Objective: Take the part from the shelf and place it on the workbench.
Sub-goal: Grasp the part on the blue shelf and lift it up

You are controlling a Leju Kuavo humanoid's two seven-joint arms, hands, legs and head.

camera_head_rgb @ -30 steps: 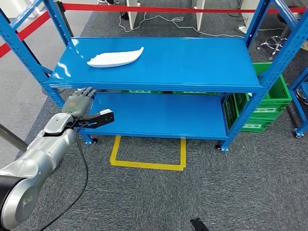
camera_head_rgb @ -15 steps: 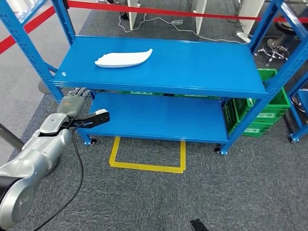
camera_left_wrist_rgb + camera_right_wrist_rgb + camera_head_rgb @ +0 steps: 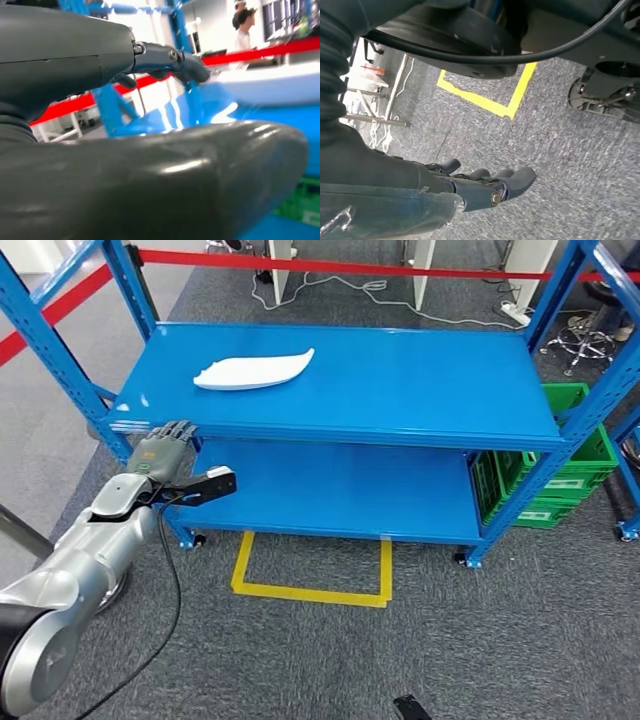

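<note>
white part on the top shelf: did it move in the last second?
No. The white part lies in the same spot near the left end of the blue shelf; the whole head view shifted, so the camera moved.

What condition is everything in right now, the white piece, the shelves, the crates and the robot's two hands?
White part: lying flat on the top shelf, untouched.
Top shelf: holds the part alone.
Lower shelf: bare.
Green crates: stacked on the floor beside the rack.
Left hand: raised at the top shelf's front edge, open, holding nothing.
Right hand: hanging over the carpet, fingers extended, holding nothing.
</note>
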